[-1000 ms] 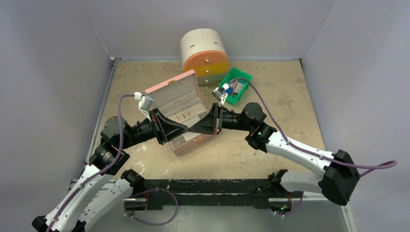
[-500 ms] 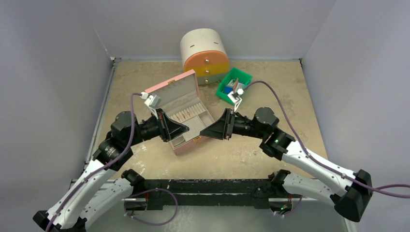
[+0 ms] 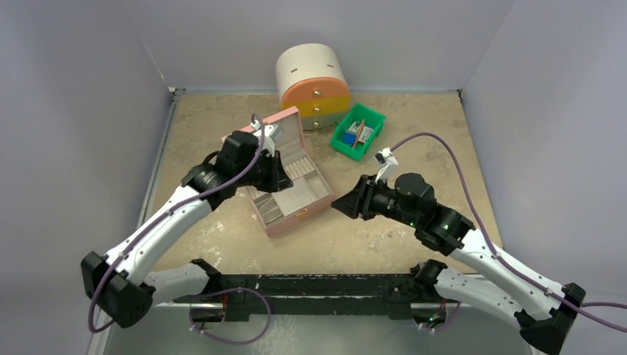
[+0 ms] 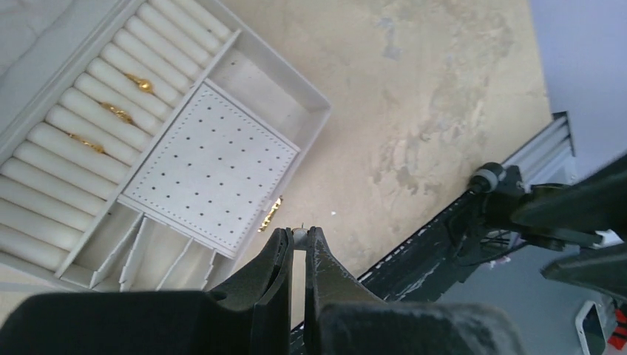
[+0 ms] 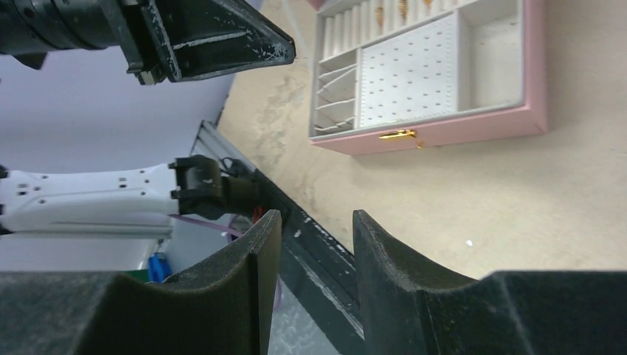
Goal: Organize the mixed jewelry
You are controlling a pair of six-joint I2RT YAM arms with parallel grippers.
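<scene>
Jewelry stud (image 4: 299, 233) sits pinched in the closed left gripper (image 4: 298, 242), just off the latch edge of the pink box (image 3: 299, 216). Three gold rings (image 4: 118, 112) lie in the box's rolls. The right gripper (image 5: 310, 222) hangs open and empty over bare table (image 3: 444, 163) just right of the box. Beyond stand a green bin (image 3: 341, 140) and a round drawer unit (image 3: 314, 85) against the far wall.

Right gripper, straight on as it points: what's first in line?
Probably the pink jewelry box, at its front wall; how high the right gripper sits is unclear, so perhaps the table first.
</scene>
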